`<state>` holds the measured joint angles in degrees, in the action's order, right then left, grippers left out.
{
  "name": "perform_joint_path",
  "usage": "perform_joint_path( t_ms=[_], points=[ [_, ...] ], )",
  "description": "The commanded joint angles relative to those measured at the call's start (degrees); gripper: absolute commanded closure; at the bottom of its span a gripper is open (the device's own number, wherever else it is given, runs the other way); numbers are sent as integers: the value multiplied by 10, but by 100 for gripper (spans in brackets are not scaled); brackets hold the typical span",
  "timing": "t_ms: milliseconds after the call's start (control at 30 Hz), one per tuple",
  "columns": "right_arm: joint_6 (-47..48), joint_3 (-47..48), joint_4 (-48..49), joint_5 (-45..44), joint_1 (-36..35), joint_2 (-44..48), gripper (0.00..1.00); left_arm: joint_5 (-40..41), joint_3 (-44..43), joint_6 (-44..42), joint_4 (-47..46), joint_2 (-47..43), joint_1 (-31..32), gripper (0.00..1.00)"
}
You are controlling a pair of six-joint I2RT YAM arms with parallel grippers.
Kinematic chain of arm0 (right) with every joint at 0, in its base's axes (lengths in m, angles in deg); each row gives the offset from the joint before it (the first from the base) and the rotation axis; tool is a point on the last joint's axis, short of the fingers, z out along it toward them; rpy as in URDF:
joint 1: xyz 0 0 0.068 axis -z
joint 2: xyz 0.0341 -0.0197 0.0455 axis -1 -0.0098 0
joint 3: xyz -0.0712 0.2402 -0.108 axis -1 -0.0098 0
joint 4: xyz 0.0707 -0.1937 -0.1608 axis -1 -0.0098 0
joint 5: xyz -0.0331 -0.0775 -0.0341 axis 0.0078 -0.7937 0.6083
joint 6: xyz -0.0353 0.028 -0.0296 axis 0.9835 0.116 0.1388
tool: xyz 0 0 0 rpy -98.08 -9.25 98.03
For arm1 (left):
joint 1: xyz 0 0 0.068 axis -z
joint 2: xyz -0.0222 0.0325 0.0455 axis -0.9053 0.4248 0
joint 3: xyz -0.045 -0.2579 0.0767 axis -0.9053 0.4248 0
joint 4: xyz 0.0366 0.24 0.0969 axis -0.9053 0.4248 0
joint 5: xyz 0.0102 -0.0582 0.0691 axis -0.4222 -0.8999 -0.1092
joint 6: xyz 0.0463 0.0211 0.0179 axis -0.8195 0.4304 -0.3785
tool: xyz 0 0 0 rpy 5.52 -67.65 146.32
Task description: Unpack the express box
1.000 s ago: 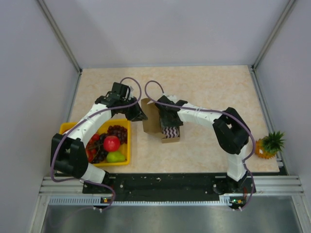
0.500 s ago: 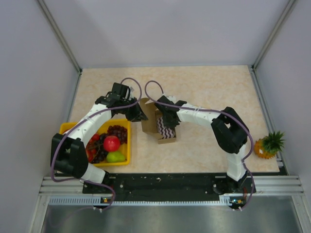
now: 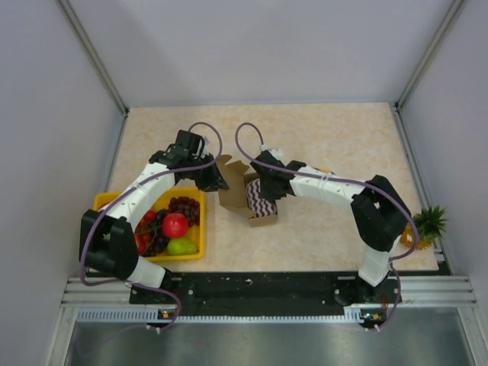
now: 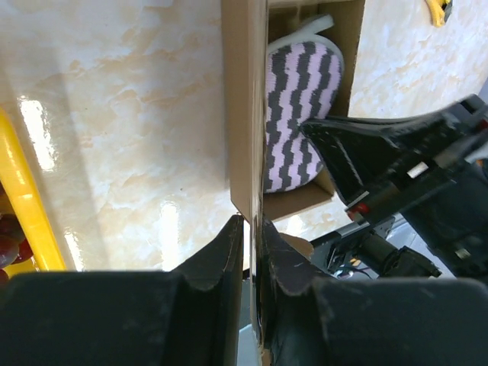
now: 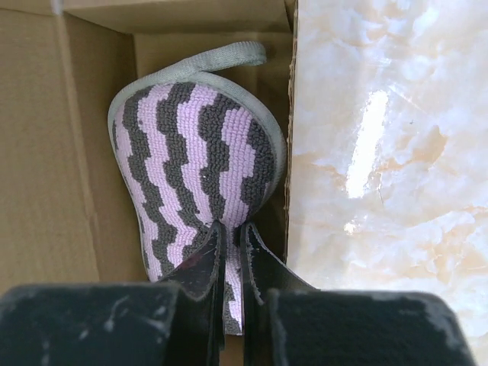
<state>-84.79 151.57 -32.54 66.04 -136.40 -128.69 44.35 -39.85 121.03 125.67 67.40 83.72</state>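
The express box is a small brown cardboard box lying open in the middle of the table. My left gripper is at its left side, shut on the upright cardboard flap, which sits between the two fingers. Inside the box lies a purple-and-white wavy-striped pouch with a grey rim and loop. My right gripper reaches into the box and is shut on the pouch's middle. In the top view the pouch shows just below the right gripper.
A yellow fruit tray with an apple, a pear and grapes stands at the left, close to the left arm. A pineapple sits at the right table edge. Grey walls enclose the table on three sides.
My right gripper has shut on the striped pouch inside the box, and the right arm's elbow has swung to the right. The left gripper keeps its hold on the flap.
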Motion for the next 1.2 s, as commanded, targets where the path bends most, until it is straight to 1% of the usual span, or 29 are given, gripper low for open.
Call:
perform_joint_path(
  t_ms=[0,233,267,333,400,533,767,900,1000,1167],
  points=[
    [-9,-6,39,-15,-4,66,100,25,-28,-16,5,1,0,83],
    [-15,-18,46,-34,-3,103,100,31,-37,-18,8,9,0,83],
    [-16,-20,47,-39,-2,107,100,31,-37,-20,8,11,0,85],
    [-17,-29,54,-54,-2,118,100,33,-37,-22,9,13,0,95],
    [-20,-39,73,-68,-1,127,100,33,-35,-25,9,16,0,100],
    [-20,-70,109,-83,-1,154,100,34,-31,-26,10,19,0,100],
    [-26,-93,146,-126,2,196,100,38,-34,-39,10,25,0,100],
    [-26,-101,176,-130,7,219,100,42,-39,-51,15,30,1,100],
    [-44,-105,189,-127,15,231,100,43,-44,-59,17,34,2,100],
    [-64,-144,223,-131,28,278,100,50,-53,-70,22,39,6,99]
  ],
)
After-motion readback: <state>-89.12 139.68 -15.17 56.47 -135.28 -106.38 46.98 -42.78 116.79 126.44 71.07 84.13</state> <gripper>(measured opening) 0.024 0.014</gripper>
